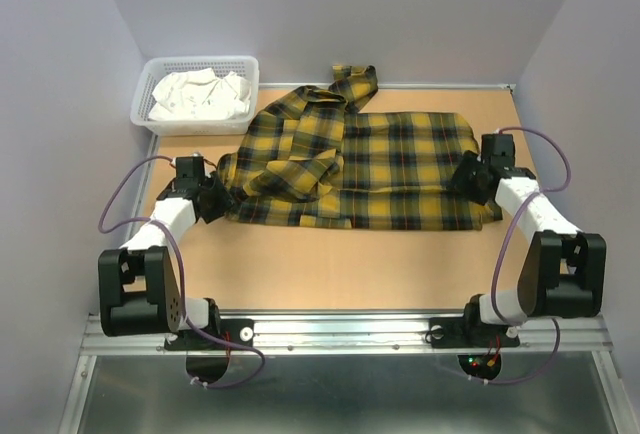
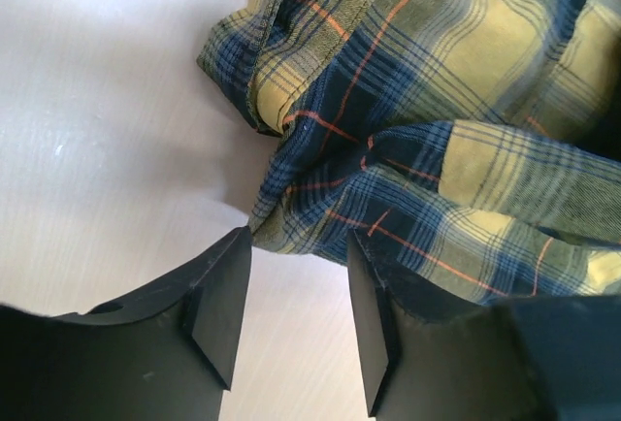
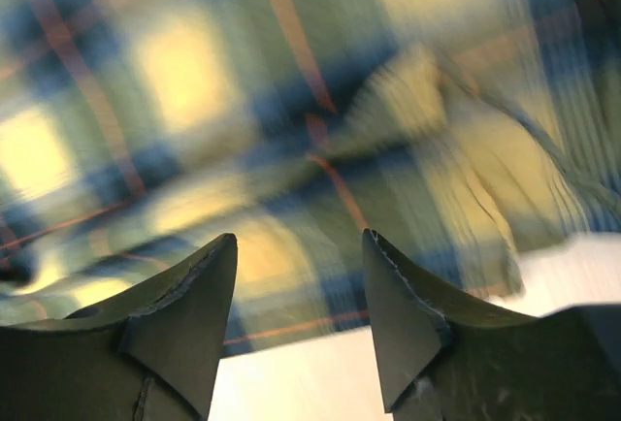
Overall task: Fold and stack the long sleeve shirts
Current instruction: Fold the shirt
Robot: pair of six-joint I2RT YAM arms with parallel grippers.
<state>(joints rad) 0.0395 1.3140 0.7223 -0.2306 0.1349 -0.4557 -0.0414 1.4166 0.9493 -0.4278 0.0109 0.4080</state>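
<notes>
One long sleeve shirt (image 1: 380, 169), yellow flannel with dark plaid and thin red lines, lies spread across the middle of the table, its left part bunched and a sleeve trailing toward the back. My left gripper (image 1: 213, 197) sits at the shirt's left edge. In the left wrist view that gripper (image 2: 296, 290) is open with bare table between the fingers, and the shirt's crumpled hem (image 2: 408, 149) lies just past the tips. My right gripper (image 1: 468, 178) is at the shirt's right edge. The right wrist view is blurred: the gripper (image 3: 301, 290) is open, with the shirt (image 3: 243, 101) just beyond.
A white plastic basket (image 1: 165, 72) holding white cloth (image 1: 200, 96) stands at the back left corner. The tan table (image 1: 350, 264) is walled by grey panels on the left, the back and the right. A metal rail (image 1: 350, 332) carries the arm bases along the near edge.
</notes>
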